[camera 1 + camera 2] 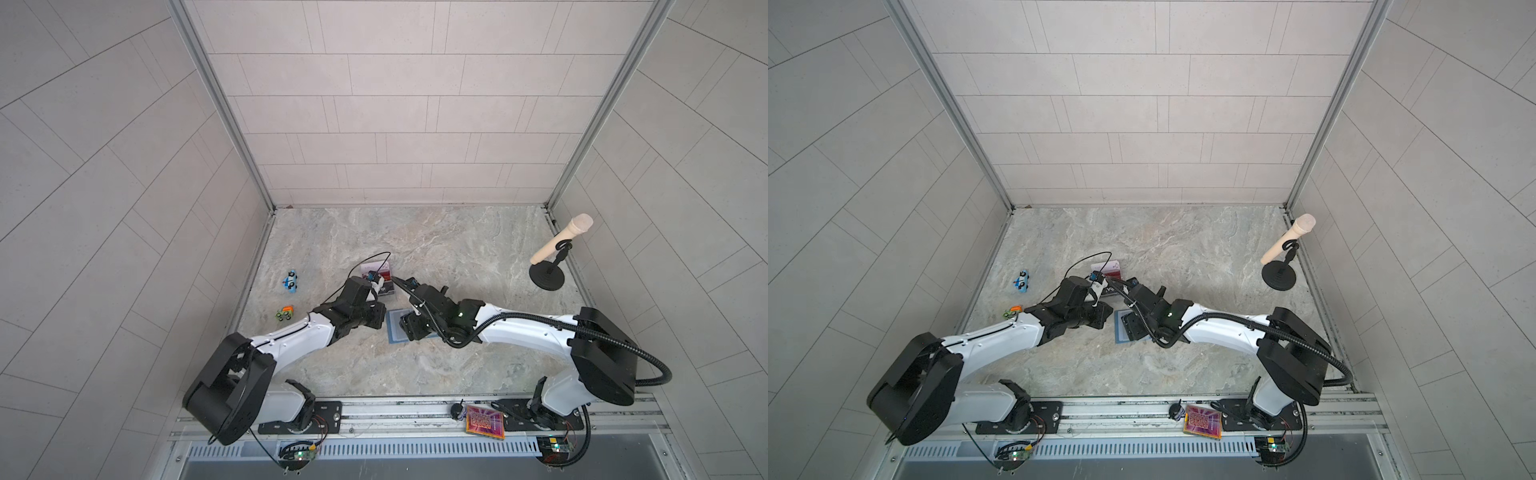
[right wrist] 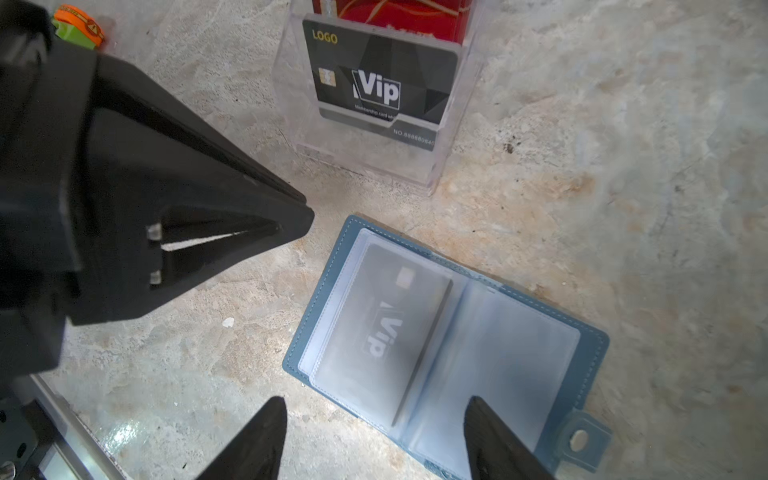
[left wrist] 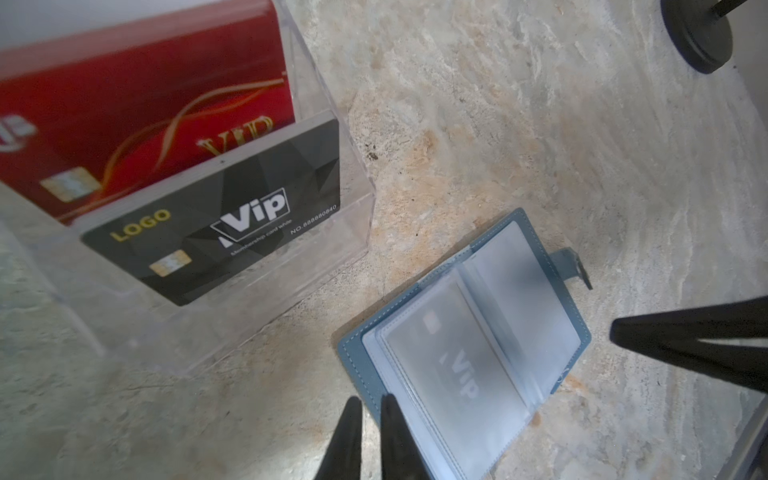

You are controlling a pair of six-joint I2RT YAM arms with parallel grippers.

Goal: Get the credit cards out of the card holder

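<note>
Lying open, the stitched blue card holder (image 2: 449,345) faces a spread right end effector (image 2: 375,401), left end effector (image 2: 300,218) pressed together.

We hold our left gripper (image 3: 371,401) with jaws closed, our right gripper (image 2: 375,400) with jaws spread wide. Our left arm (image 1: 291,336) and right arm (image 1: 528,328) bend inward, left gripper just beside the right one.
</note>
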